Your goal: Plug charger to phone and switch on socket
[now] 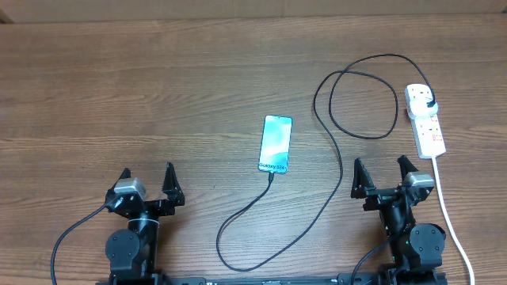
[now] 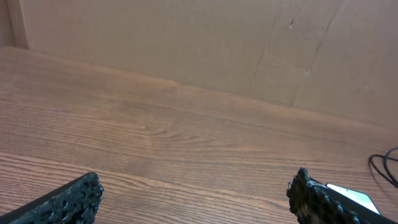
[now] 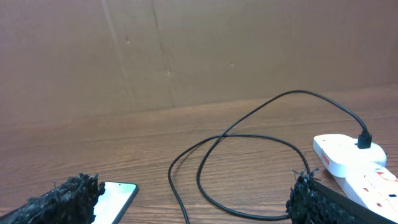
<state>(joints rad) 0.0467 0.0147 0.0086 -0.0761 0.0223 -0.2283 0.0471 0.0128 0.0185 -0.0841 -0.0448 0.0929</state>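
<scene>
Across the whole overhead view, the wooden table (image 1: 158, 95) carries everything. Along its lower edge stand 2 grippers, the left gripper (image 1: 146, 171) and the right gripper (image 1: 379, 161), both with fingers spread wide and holding nothing. The charger (image 3: 298, 92) loops from its plug (image 1: 428, 104), seated in the socket (image 1: 428, 127) at upper right, to the lower end of the phone (image 1: 275, 144) at centre.
</scene>
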